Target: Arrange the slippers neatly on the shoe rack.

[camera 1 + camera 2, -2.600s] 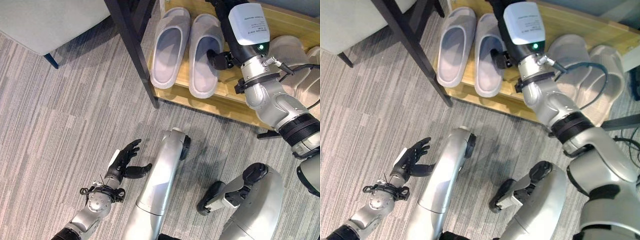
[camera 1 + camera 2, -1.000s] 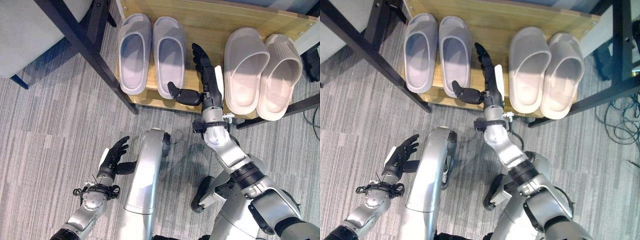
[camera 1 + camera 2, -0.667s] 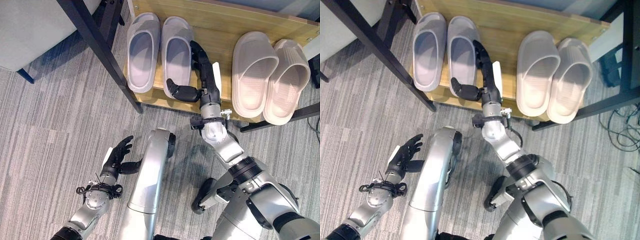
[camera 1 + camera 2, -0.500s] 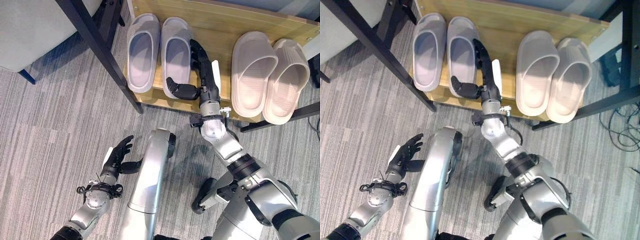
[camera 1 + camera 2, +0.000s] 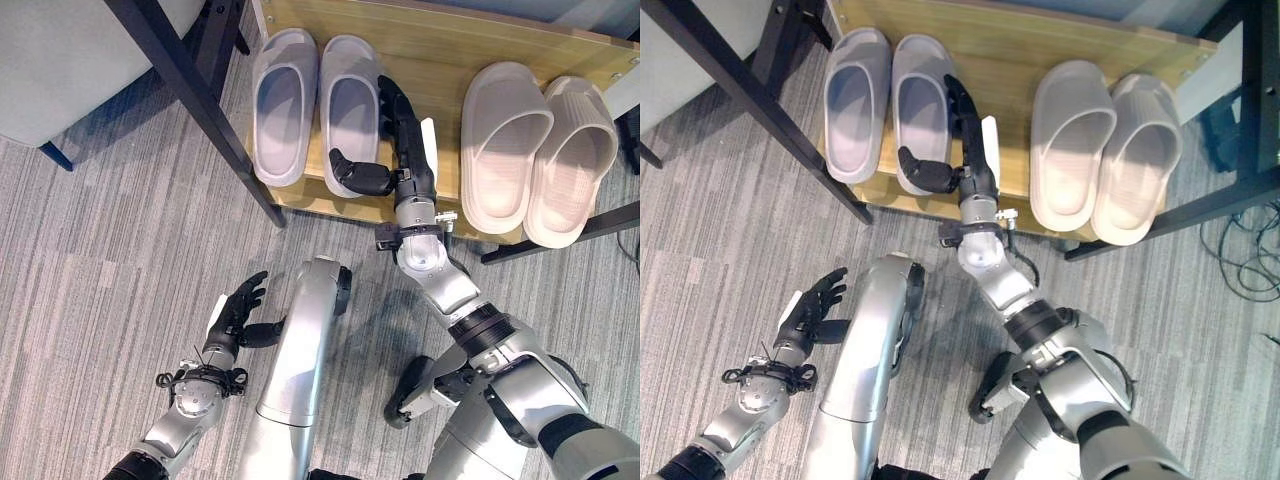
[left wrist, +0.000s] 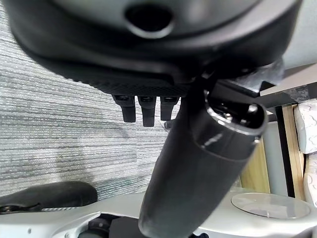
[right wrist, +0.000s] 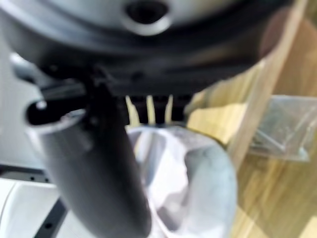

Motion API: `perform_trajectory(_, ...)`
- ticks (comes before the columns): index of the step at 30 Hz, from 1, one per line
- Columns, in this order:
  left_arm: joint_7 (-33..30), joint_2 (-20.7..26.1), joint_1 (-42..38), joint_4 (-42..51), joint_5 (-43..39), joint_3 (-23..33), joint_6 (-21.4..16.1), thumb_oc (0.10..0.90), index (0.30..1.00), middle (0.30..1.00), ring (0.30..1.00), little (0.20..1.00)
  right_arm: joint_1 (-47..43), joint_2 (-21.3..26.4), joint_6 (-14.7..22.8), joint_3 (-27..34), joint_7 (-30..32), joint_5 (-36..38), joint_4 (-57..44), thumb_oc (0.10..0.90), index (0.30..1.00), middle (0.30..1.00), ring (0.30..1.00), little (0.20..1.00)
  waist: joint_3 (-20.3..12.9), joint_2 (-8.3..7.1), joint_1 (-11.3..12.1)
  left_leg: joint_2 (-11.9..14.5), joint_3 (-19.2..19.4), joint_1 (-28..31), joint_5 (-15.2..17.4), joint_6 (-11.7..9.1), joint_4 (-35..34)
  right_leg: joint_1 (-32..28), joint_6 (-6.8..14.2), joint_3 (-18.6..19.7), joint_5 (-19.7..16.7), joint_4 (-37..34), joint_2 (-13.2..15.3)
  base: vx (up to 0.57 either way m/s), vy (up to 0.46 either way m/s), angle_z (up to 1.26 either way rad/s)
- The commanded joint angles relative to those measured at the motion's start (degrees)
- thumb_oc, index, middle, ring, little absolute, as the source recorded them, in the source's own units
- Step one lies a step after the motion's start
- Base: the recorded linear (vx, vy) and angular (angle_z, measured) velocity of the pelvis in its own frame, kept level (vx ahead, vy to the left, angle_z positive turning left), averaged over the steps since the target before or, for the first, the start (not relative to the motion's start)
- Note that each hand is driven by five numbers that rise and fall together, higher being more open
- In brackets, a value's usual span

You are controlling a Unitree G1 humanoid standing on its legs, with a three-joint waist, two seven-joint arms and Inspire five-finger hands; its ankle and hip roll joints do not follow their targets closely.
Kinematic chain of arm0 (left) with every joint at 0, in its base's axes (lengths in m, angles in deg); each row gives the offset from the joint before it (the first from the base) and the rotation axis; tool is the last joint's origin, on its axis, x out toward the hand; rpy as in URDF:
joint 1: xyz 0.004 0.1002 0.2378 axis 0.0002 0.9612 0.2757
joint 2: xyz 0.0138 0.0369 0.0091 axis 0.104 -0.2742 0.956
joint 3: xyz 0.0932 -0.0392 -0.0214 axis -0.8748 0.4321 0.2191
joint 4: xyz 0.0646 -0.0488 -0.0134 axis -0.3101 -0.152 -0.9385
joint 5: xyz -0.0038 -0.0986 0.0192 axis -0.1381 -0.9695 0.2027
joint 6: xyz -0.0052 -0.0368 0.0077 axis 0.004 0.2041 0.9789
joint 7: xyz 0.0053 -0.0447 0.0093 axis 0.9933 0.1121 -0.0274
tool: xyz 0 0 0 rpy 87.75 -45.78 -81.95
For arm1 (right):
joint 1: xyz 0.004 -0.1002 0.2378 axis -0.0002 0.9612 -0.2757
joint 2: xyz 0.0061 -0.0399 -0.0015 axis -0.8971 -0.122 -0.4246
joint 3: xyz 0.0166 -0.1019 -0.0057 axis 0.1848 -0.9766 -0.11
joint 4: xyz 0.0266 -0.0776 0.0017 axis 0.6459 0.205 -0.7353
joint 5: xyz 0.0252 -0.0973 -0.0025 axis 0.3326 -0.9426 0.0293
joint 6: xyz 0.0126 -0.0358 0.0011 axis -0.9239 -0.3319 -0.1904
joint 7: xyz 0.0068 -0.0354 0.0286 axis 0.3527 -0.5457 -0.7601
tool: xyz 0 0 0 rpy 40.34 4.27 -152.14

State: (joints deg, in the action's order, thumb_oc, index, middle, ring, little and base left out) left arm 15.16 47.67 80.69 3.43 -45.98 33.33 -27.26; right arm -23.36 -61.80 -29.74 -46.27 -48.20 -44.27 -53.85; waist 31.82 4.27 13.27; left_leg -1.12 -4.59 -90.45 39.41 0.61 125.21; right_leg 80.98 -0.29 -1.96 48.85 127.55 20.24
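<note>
Two grey slippers lie side by side on the wooden shoe rack, the left one and the right one with toes pointing away from me. A beige pair lies on the same shelf further right. My right hand rests with straight fingers along the right grey slipper's outer side, its thumb against the heel end. In the right wrist view that grey slipper shows just past the straight fingers. My left hand hovers open over the carpet, holding nothing.
A black frame post slants down past the rack's left corner. A grey upholstered seat stands at the upper left. Cables lie on the carpet to the right of the rack.
My right hand has moved left from the gap between the two pairs until it lies against the right grey slipper's side and heel. The left hand has stayed in place.
</note>
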Motion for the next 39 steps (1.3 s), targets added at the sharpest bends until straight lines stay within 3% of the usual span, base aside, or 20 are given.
perform_trajectory(1, -0.5, -0.6, -2.2, 6.7, 1.5, -4.2, -3.8, 0.8, 0.9, 0.9, 0.9, 0.9, -6.9, -6.1, 4.3, -4.7, -3.3, -0.4, -5.1, 0.8, 0.9, 0.9, 0.9, 0.9, -2.0, 1.35, 3.5, -2.2, -3.2, 0.5, 7.6, -3.4, -2.7, 2.1, -2.9, -0.5, -7.9, 0.5, 2.0, 0.0, 0.0, 0.0)
perform_trajectory(14, -1.6, -0.9, -2.5, 6.5, 2.0, -4.3, -3.7, 0.8, 0.9, 0.9, 0.9, 0.9, -4.6, -9.9, 4.4, -6.7, -4.3, 1.5, -6.4, 0.8, 0.9, 0.9, 0.9, 0.9, -2.0, 0.81, 3.0, -1.9, -2.8, 0.5, 7.6, -3.4, -2.4, 2.9, -3.1, 0.0, -7.8, 0.8, 1.7, 0.0, 0.0, 0.0)
perform_trajectory(24, -1.7, -0.9, -2.0, 6.6, 2.2, -3.7, -3.5, 0.8, 0.9, 0.9, 0.9, 0.9, -4.9, -9.7, 3.3, -8.4, -5.8, 0.4, -7.2, 0.8, 0.9, 0.9, 0.9, 0.9, -2.0, 0.42, 2.7, -1.6, -2.5, 0.5, 7.4, -3.4, -2.3, 3.5, -3.2, 0.4, -7.8, 1.1, 1.5, 0.0, 0.0, 0.0)
perform_trajectory(31, -1.7, -1.1, -1.0, 6.5, 2.1, -2.2, -3.6, 0.8, 0.9, 0.9, 0.9, 0.9, -5.0, -5.6, 2.1, -6.6, -4.3, -5.7, -10.6, 0.8, 0.9, 0.9, 0.9, 0.9, -2.0, -0.53, 1.7, -1.5, -2.1, 0.5, 7.2, -3.6, -2.4, 4.0, -3.3, 1.1, -7.7, 1.4, 1.1, 0.0, -0.003, -0.02)
perform_trajectory(39, -0.9, -2.1, 0.7, 6.2, 2.4, 0.9, -3.0, 0.8, 0.9, 0.9, 0.9, 0.9, -1.7, 3.0, 1.5, -1.6, -3.0, -13.0, -20.9, 0.8, 0.9, 0.9, 0.9, 0.9, -2.0, -2.78, -0.4, -1.4, -1.3, 0.5, 7.2, -3.7, -2.3, 4.8, -3.1, 2.2, -7.6, 2.0, 0.5, 0.0, 0.0, 0.0)
